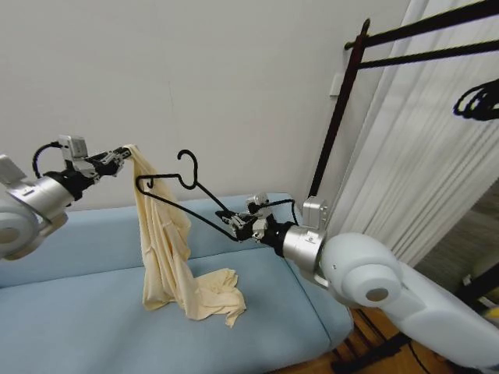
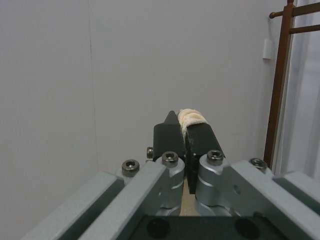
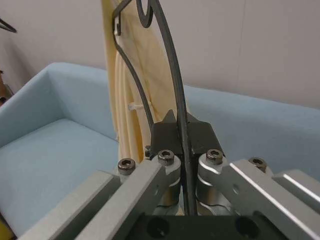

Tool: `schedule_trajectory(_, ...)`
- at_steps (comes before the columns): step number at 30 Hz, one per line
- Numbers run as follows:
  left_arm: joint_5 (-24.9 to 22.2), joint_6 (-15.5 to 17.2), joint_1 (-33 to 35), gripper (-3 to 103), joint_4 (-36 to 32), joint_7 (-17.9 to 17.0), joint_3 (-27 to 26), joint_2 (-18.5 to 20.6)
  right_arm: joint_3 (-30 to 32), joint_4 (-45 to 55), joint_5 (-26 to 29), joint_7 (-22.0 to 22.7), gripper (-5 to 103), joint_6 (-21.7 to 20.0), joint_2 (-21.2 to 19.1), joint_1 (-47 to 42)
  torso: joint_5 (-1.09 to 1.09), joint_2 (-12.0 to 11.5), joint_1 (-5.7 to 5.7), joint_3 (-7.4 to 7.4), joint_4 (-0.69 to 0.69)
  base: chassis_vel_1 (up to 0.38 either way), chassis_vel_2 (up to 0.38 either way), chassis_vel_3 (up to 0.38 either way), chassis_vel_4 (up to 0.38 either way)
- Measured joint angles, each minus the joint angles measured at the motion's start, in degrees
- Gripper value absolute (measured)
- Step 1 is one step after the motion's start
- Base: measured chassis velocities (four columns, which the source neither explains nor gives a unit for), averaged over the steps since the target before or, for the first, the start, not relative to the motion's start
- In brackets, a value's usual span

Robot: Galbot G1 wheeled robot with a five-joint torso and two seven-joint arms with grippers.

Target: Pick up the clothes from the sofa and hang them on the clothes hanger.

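A cream garment (image 1: 166, 249) hangs down over the light blue sofa (image 1: 70, 312), its lower end resting on the seat. My left gripper (image 1: 122, 156) is shut on the garment's top edge, and a fold of cream cloth (image 2: 191, 118) bunches between its black fingers (image 2: 167, 137). My right gripper (image 1: 240, 224) is shut on the upper arm of a black wire hanger (image 1: 183, 191). The hanger's far end is in front of the garment near its top, and its hook points up. In the right wrist view the hanger wire (image 3: 175, 85) runs up from the pads toward the cream garment (image 3: 131, 85).
A dark clothes rack (image 1: 343, 101) with horizontal bars stands at the right, in front of a white curtain (image 1: 421, 171). Another black hanger (image 1: 477, 101) hangs on it. A plain white wall is behind the sofa. Wooden floor shows at the lower right.
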Motion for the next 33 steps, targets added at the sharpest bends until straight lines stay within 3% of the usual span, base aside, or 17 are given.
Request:
schedule_trajectory(23, -0.1, 0.0, -0.4, 1, -0.5, -0.1, 0.2, -0.1, 1.6, 0.0, -1.0, 0.9, 1, -0.1, -1.9, -1.1, 0.01, 0.0, 0.00, 0.00, 0.00, 0.000, 0.000, 0.000, 0.000)
schedule_trajectory(33, 0.0, 0.0, 0.1, 1, -1.7, -0.6, 0.3, -0.5, -1.6, -1.0, -1.1, 1.5, 1, 0.7, 1.7, 0.1, 0.00, 0.0, 0.00, 0.00, 0.00, 0.000, 0.000, 0.000, 0.000)
